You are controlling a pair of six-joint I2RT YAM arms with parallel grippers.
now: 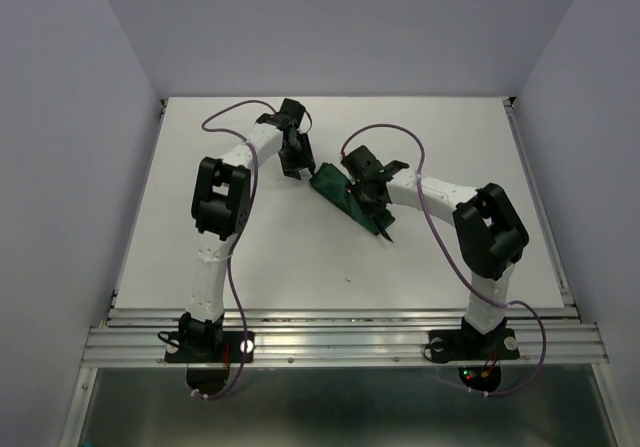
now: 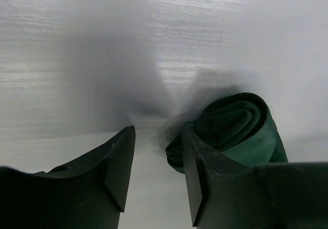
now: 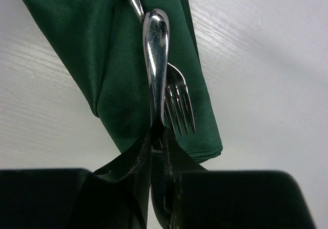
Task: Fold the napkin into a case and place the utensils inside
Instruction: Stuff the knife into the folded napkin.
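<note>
— Where's the napkin [image 3: 118, 70]?
— Folded into a narrow strip, mid-table [image 1: 300, 267].
— Your right hand [image 3: 158, 131]?
— Clenched on the knife [image 3: 156, 49], just over the cloth. The fork [image 3: 180, 106] lies on it.
— And the left hand [image 2: 156, 131]?
— Released, fingers apart, nothing between them, beside the strip's rolled end.
</note>
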